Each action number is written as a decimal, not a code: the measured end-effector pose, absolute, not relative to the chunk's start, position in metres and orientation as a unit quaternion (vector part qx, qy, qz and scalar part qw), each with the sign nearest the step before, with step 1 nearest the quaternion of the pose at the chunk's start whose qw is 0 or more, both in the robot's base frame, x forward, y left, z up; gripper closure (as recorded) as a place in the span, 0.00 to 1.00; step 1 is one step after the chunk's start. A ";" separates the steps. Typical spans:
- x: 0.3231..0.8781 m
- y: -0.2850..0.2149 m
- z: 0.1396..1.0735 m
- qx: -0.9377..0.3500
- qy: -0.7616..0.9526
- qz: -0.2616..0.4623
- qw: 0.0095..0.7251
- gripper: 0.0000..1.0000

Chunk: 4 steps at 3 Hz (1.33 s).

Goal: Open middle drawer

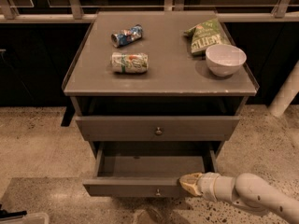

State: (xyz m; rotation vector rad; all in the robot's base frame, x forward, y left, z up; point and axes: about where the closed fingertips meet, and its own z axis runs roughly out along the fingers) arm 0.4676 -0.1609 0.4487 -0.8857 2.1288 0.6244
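The middle drawer is the grey flat front with a small round knob, second from the tabletop. It stands pulled well out toward me and its inside looks bare. My gripper is at the right part of this drawer's front top edge, right of the knob, with the white arm reaching in from the lower right. The top drawer, with its own knob, sits above it. The bottom drawer is hidden under the pulled-out one.
On the cabinet top lie two cans, a green chip bag and a white bowl. A white post stands at the right. A pale object lies on the speckled floor at the lower left.
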 end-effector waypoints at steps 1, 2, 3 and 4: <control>0.468 -0.161 0.449 -0.345 0.829 0.243 0.368 0.81; 0.468 -0.161 0.449 -0.345 0.829 0.243 0.368 0.58; 0.468 -0.161 0.449 -0.345 0.829 0.243 0.368 0.35; 0.468 -0.161 0.449 -0.345 0.829 0.243 0.368 0.11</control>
